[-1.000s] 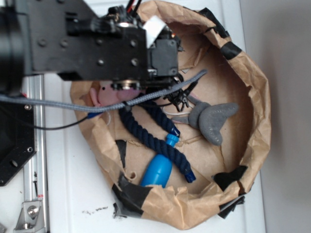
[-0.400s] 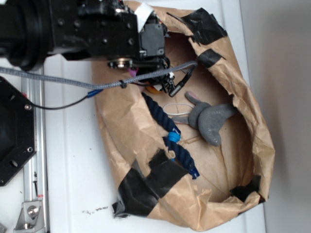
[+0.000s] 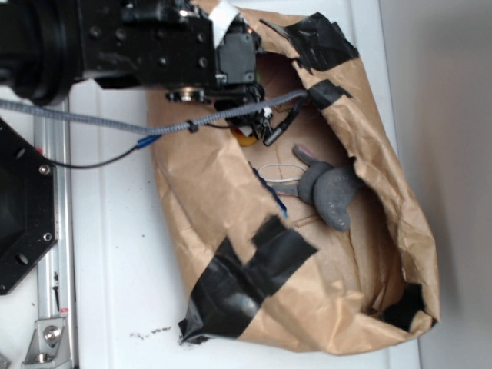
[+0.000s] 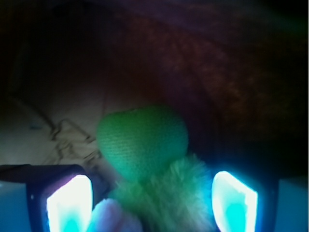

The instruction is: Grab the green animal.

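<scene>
In the wrist view the green animal (image 4: 145,145) fills the middle: a smooth light-green rounded part on top and a fuzzy yellow-green part below. It lies between the two glowing pads (image 4: 70,205) of my gripper (image 4: 152,200), with a gap on each side, so the gripper is open around it. In the exterior view the gripper (image 3: 254,123) reaches down into the brown paper bag (image 3: 207,184) at its upper left. There the arm and the paper hide the green animal.
A grey plush (image 3: 332,192) lies mid-bag, a bit of dark blue rope (image 3: 269,192) left of it. The bag's taped left wall (image 3: 254,265) has folded inward. A pale pink rounded thing (image 4: 113,217) sits by the left pad. A metal rail (image 3: 54,231) runs along the left.
The bag's left wall has folded further inward, covering the rope and the blue object. The gripper has shifted down and left with the bag and now sits deeper in it.
</scene>
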### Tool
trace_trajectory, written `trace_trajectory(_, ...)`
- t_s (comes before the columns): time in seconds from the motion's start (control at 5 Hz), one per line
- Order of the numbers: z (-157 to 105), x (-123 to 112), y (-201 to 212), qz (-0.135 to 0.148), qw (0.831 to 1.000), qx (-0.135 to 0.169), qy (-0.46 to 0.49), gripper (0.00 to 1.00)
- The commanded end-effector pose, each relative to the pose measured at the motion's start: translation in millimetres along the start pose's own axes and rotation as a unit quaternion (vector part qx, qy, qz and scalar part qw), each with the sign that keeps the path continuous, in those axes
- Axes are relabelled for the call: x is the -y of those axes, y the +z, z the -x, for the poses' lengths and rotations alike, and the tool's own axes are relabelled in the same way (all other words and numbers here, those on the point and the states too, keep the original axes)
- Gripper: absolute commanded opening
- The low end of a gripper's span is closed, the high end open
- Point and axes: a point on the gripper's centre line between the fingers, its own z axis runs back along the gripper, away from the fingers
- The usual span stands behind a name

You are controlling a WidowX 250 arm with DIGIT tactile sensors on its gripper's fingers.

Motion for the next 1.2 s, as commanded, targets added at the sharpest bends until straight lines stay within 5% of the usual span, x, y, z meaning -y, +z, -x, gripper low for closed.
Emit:
trace_trajectory(0.0,-11.7,-10.1,-8.5,0.0,1.0,-0.024,0.002,1.0)
trace_trajectory(0.2,-3.7,4.5,-6.9,-0.021,1.0,-0.009,-0.019,0.0)
trace_trajectory(0.6,5.3,17.2,12.4,0.013,0.999,-0.003,-0.03,0.0)
trace_trajectory(1.0,22.3,79.9,88.9,0.13,0.985,0.007,-0.113,0.0)
